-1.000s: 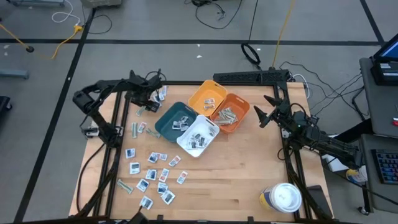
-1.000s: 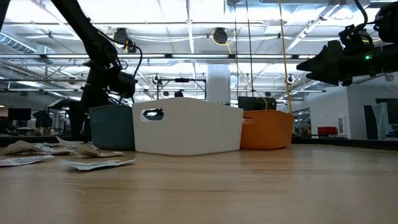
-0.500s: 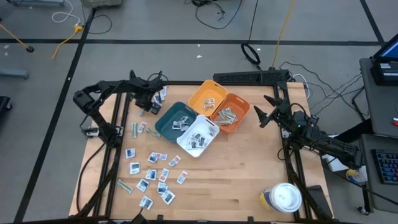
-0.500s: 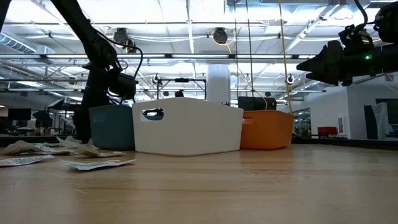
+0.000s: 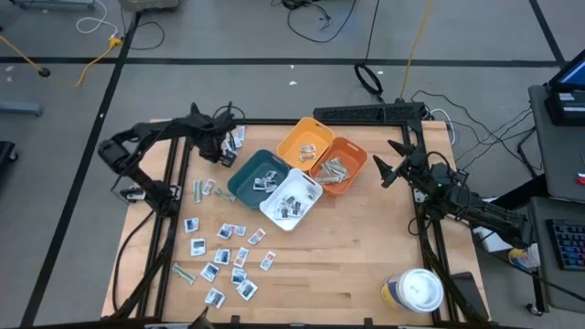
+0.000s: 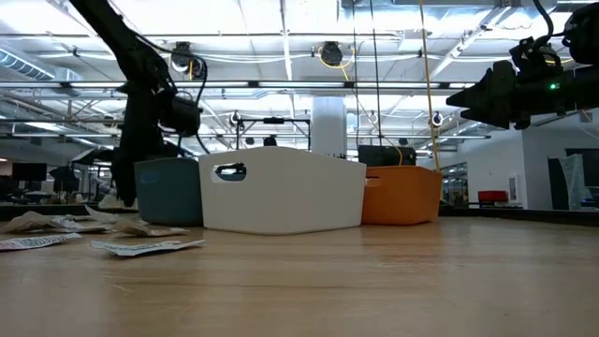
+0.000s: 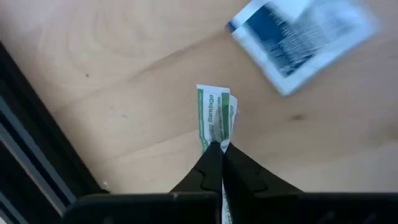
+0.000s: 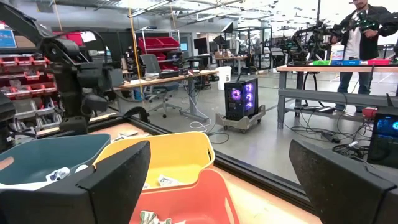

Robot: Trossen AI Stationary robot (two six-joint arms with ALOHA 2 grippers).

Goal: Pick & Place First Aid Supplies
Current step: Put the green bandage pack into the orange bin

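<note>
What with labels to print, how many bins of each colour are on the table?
Teal bin: 1
White bin: 1
Yellow bin: 1
Orange bin: 1
Total: 4

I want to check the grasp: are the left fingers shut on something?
Shut. In the left wrist view the left gripper has its fingers pinched on a green-printed bandage strip.

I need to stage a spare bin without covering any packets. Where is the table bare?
Bare wood runs from the white bin toward the round white-lidded tub, and along the near edge right of the scattered packets. Crowded: the four-bin cluster and the far left corner, where the left gripper pinches a bandage strip.
</note>
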